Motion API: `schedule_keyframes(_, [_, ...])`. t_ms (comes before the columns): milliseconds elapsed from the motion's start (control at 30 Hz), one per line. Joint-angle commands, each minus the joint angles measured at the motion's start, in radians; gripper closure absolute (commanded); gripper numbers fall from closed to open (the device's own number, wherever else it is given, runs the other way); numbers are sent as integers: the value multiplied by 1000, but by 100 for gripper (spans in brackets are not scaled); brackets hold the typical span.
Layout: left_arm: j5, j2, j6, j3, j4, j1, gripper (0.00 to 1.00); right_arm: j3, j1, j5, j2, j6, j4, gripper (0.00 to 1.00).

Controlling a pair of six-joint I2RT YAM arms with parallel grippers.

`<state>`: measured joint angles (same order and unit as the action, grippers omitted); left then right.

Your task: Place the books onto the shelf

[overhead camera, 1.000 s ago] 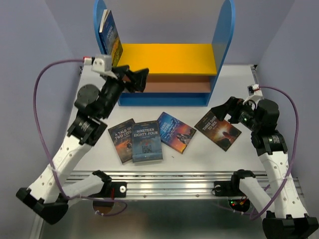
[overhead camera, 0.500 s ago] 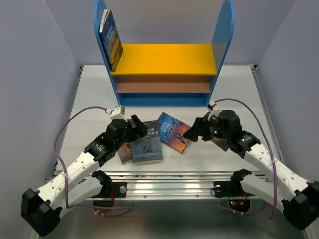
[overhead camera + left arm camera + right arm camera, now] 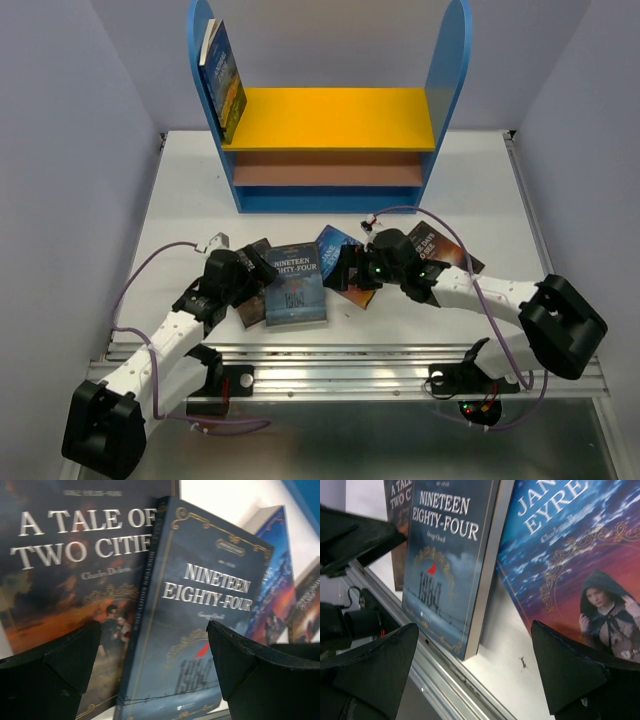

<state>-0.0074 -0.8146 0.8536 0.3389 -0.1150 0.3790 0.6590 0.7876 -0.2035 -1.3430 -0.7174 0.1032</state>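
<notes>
Down over the books (image 3: 295, 290), both arms have swung, left pincer (image 3: 264, 271) and right pincer (image 3: 340, 272) spread apart

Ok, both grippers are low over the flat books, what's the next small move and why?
Probably nudge the left gripper onto the edge of Nineteen Eighty-Four: its open, empty jaws frame that book, whose edge lies raised atop A Tale of Two Cities.

Nineteen Eighty-Four (image 3: 200, 625), A Tale of Two Cities (image 3: 60, 580), Jane Eyre (image 3: 570, 565): covers were paper, slightly glossy, with shiny silver lettering.
Shelf (image 3: 338, 118): boards were smooth, painted, matt.
Table (image 3: 480, 190): was pale, smooth, matt.
Front rail (image 3: 340, 358): was brushed metal.
Left gripper (image 3: 154, 630): fingers (image 3: 50, 670) were matt black plastic.
</notes>
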Motion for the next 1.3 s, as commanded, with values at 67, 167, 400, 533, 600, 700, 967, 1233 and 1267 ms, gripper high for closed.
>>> schedule_keyframes(67, [125, 9, -18, -32, 136, -14, 1, 57, 10, 36, -100, -85, 196, 0])
schedule_keyframes(167, [115, -12, 2, -54, 150, -14, 1, 51, 10, -3, -163, -132, 266, 0])
schedule_keyframes(400, [106, -72, -30, -35, 133, -15, 17, 74, 19, -57, -300, -191, 362, 0])
schedule_keyframes(533, [130, -86, -33, -40, 156, -14, 25, 88, 29, -62, -323, -200, 371, 0])
schedule_keyframes(600, [155, -104, -42, -46, 184, -15, 27, 108, 29, -70, -353, -209, 360, 0])
schedule_keyframes(700, [158, -139, -63, -21, 163, -15, 35, 126, 29, -105, -404, -231, 371, 0])
schedule_keyframes(967, [156, -155, -68, -9, 155, -12, 50, 162, 29, -183, -461, -257, 447, 24])
schedule_keyframes(1233, [175, -187, -76, -11, 181, -12, 55, 205, 50, -313, -449, -214, 546, 51])
schedule_keyframes(1267, [176, -196, -74, -9, 184, -12, 55, 214, 62, -333, -437, -205, 546, 52])
